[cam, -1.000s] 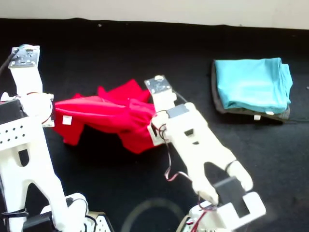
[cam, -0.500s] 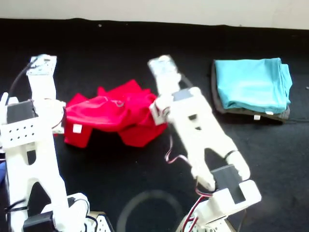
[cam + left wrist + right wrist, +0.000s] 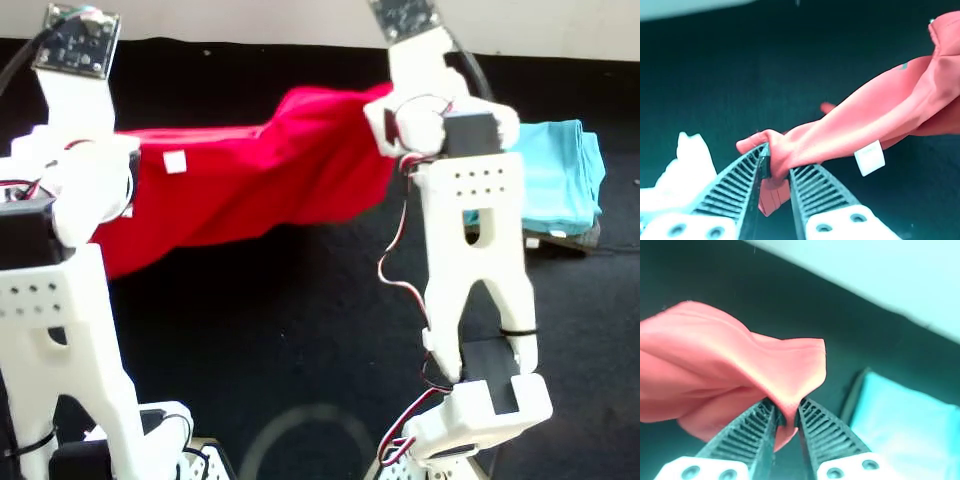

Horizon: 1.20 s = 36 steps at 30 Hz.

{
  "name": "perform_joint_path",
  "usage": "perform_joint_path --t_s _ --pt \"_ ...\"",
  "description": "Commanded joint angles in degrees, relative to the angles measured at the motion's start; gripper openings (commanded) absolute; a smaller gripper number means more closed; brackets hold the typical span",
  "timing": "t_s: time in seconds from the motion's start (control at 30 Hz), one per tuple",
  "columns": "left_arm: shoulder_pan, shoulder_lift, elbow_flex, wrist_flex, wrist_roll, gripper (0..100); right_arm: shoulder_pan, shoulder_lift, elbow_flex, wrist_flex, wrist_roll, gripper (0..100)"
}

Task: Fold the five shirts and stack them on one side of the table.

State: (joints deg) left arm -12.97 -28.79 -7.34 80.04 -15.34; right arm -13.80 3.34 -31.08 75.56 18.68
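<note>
A red shirt (image 3: pixel 250 175) hangs stretched in the air between both arms, above the black table (image 3: pixel 300 320). My left gripper (image 3: pixel 776 165) is shut on one end of the red shirt (image 3: pixel 875 120), near its white label (image 3: pixel 869 157). At the other end my right gripper (image 3: pixel 786 415) is shut on a fold of the red shirt (image 3: pixel 735 365). In the high view the left arm (image 3: pixel 70 200) stands at the left and the right arm (image 3: pixel 465 200) right of centre. A folded turquoise shirt (image 3: pixel 555 175) lies on a dark folded shirt (image 3: pixel 570 238) at the far right.
The folded pile (image 3: pixel 905 425) lies just beyond my right gripper. The white wall edge (image 3: pixel 250 20) runs along the back of the table. A red and white cable (image 3: pixel 400 290) hangs off the right arm.
Both arms have risen high off the table, lifting the crumpled red shirt and pulling it out into a long stretched band between them.
</note>
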Motion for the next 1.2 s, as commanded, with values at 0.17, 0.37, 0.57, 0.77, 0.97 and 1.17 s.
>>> perform_joint_path --t_s 0.17,0.37,0.57,0.77,0.97,1.17 --pt "0.9 -0.3 -14.9 3.5 -0.4 1 0.9 -0.4 -22.3 9.4 3.1 0.5" --pt "1.0 -0.2 -13.1 9.7 -0.4 1 1.4 -0.4 -24.9 17.1 3.2 0.5" --pt "0.8 -0.2 -0.6 12.3 -0.4 1 1.4 -0.2 -24.7 24.6 2.8 0.5" --pt "0.8 -0.7 10.3 12.3 -0.4 1 1.2 -0.8 -16.7 25.5 1.8 0.5" --pt "0.7 -0.7 18.0 12.4 -0.4 1 -0.5 -4.5 -4.7 25.4 -3.3 0.5" --pt "0.7 -0.7 32.2 10.5 -0.5 1 -2.2 -14.8 19.9 19.8 -5.3 0.5"
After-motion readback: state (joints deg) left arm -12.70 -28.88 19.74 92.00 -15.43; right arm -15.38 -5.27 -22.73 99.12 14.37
